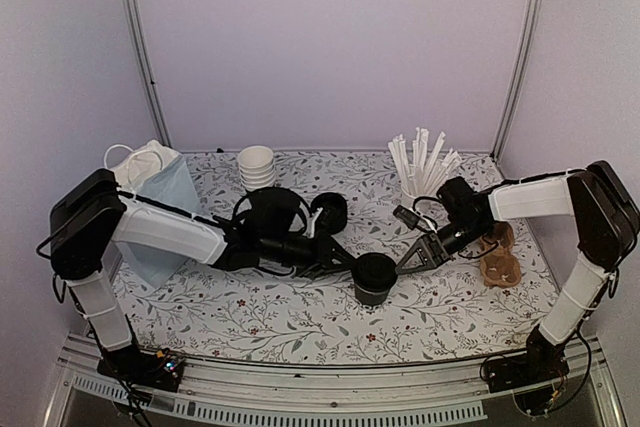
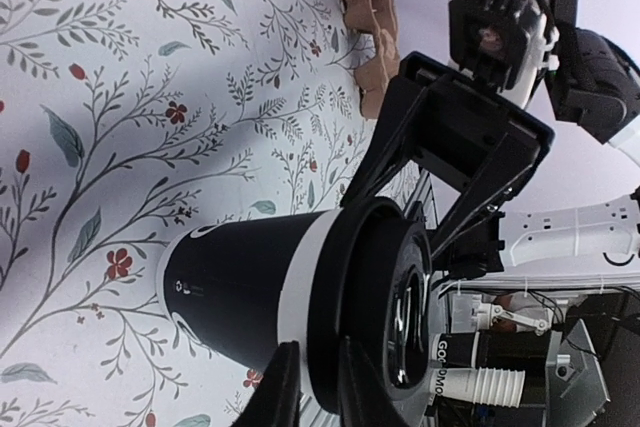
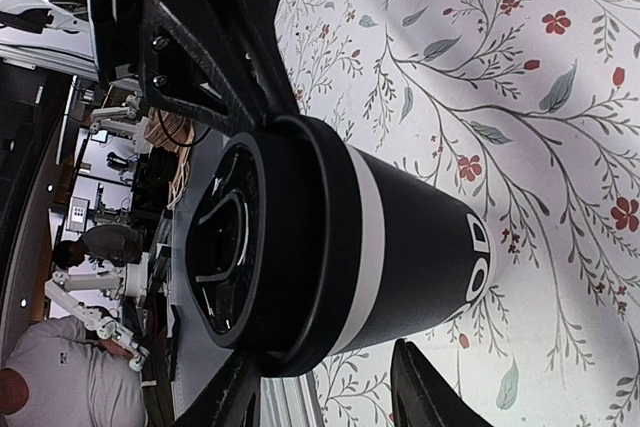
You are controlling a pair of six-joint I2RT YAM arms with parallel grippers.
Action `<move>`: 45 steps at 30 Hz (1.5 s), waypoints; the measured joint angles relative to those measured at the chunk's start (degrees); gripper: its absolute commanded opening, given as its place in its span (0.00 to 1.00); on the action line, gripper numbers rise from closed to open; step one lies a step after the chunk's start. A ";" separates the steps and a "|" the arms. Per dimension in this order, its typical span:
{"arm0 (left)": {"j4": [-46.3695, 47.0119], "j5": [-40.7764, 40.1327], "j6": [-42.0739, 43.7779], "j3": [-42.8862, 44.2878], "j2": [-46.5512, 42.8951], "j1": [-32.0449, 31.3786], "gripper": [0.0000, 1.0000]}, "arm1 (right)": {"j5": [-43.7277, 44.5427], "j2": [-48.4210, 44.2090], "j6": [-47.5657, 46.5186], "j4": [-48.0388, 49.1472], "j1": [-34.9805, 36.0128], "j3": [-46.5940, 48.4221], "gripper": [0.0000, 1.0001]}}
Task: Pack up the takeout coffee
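Note:
The takeout coffee stands upright mid-table, a black paper cup with a whitish band under its round black lid. My left gripper reaches it from the left. In the left wrist view its fingers sit close together, pinching the lid's rim where it meets the cup. My right gripper comes from the right. In the right wrist view its fingers are partly open, straddling the near side of the cup and lid without gripping.
A brown cardboard cup carrier lies at the right, also in the left wrist view. A white cup of straws and a nested cup stack stand at the back. A blue-and-white bag is at the left. Round black items lie behind the left arm.

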 measured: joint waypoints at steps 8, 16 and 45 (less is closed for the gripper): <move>6.54 1.22 0.11 -2.91 2.16 1.07 0.10 | -0.66 2.56 3.56 -2.05 0.79 2.10 0.40; 4.61 -0.57 2.43 -0.79 1.79 1.40 0.22 | -1.55 3.04 4.31 -2.67 1.25 2.51 0.38; -13.70 -12.92 14.14 5.29 -6.88 -1.57 0.55 | 6.97 -2.29 -5.46 -5.75 2.64 3.85 0.70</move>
